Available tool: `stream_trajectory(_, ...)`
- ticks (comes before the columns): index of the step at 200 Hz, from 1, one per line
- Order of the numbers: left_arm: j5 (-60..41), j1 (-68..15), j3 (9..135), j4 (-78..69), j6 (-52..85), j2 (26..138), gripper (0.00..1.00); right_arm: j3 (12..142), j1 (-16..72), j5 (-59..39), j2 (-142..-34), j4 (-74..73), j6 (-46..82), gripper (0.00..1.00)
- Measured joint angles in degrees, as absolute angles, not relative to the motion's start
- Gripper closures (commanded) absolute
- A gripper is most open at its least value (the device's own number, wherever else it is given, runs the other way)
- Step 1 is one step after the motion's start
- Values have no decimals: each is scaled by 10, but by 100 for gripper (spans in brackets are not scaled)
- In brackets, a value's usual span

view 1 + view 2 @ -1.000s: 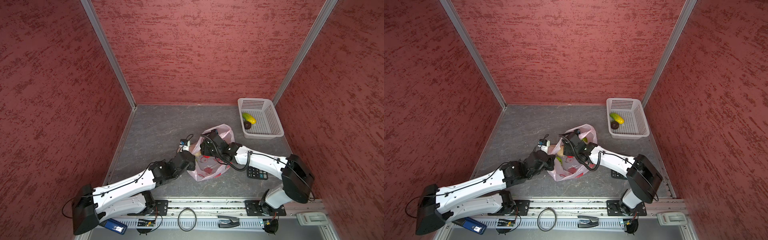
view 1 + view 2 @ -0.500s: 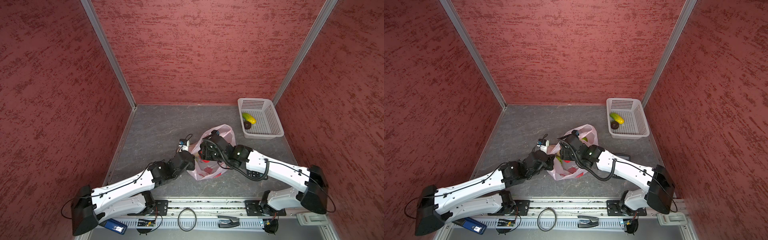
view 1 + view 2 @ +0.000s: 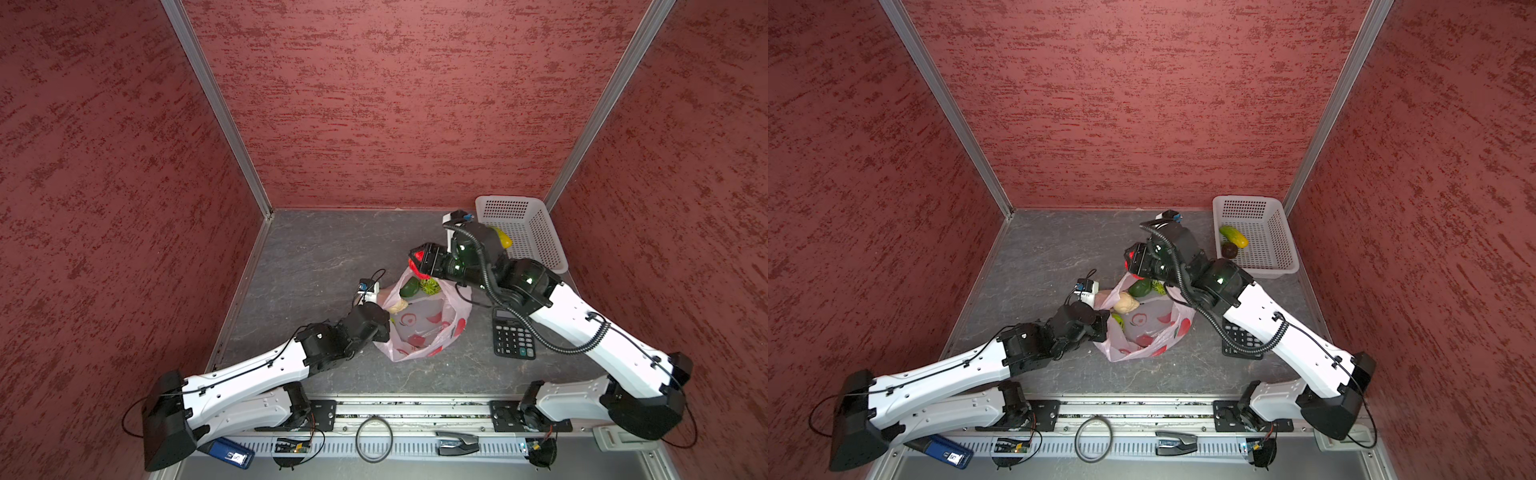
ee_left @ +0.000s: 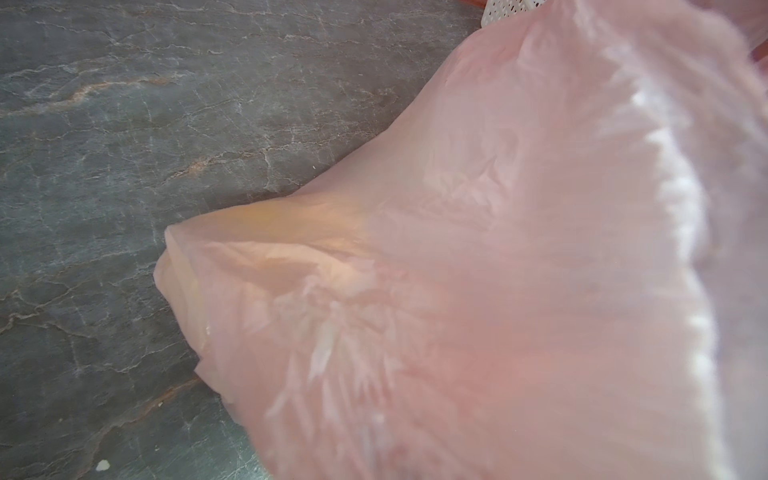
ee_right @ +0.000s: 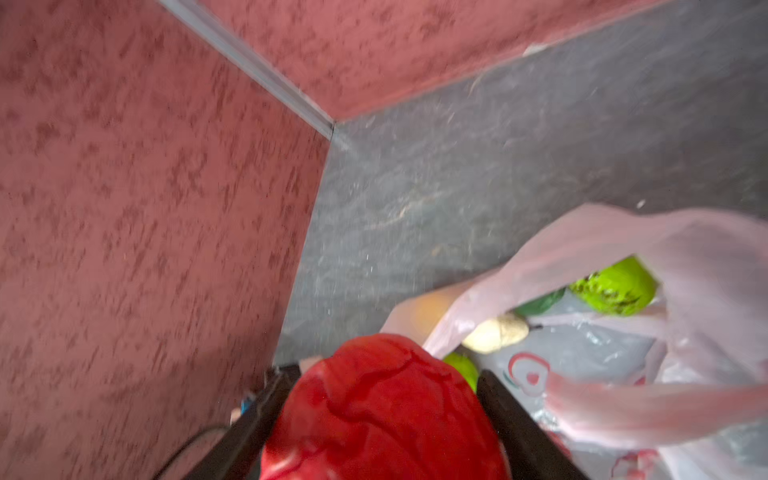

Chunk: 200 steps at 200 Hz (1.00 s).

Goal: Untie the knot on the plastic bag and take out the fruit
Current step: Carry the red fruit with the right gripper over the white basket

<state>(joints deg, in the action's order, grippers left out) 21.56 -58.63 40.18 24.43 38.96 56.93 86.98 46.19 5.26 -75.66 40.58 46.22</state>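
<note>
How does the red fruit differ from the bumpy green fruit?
The red fruit sits between the jaws of the right gripper, outside the plastic bag; the bumpy green fruit lies loose inside its open mouth. The red fruit has broad creases; the bumpy green fruit has small knobs. Both are rounded, brightly coloured.

Plastic bag (image 4: 498, 291) blurred close-up; calculator (image 3: 1235, 336) half hidden under right arm (image 3: 1287, 332).

No legible text; calculator (image 3: 513, 338) key markings, blue device (image 3: 230, 453) label too small.
</note>
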Motion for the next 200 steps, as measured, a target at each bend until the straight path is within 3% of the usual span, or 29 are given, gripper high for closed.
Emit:
stream_trajectory(110, 216, -591, 402, 244, 390, 581, 100, 836, 62, -59, -766, 389, 354, 33)
stream_trajectory(200, 216, -592, 402, 245, 392, 581, 100, 827, -67, -57, -955, 310, 269, 32)
